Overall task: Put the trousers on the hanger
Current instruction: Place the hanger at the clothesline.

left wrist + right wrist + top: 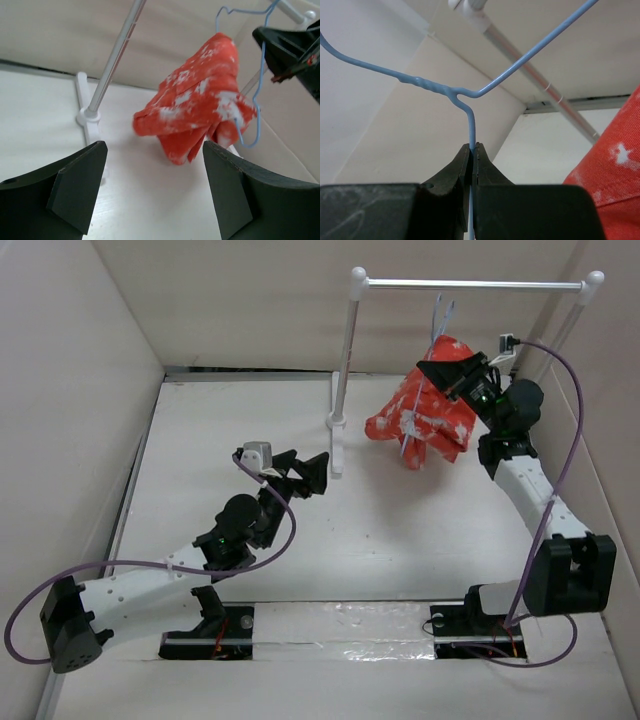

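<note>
The orange-red trousers [422, 416] with white blotches hang bunched over the thin blue hanger [442, 316], up off the table at the back right. My right gripper [452, 370] is shut on the hanger's wire; in the right wrist view the jaws [474, 148] pinch the wire [471, 122] just below its twisted neck, with the trousers [612, 175] at the right edge. My left gripper [316, 473] stands open and empty near the table's middle. In the left wrist view it [155, 146] faces the trousers [200, 100] and hanger [260, 85], well short of both.
A white rail stand rises at the back, its left post [345, 370] and foot [337, 440] just right of my left gripper, its top rail [470, 284] above the hanger's hook. Pale walls close in the table [400, 530] on three sides.
</note>
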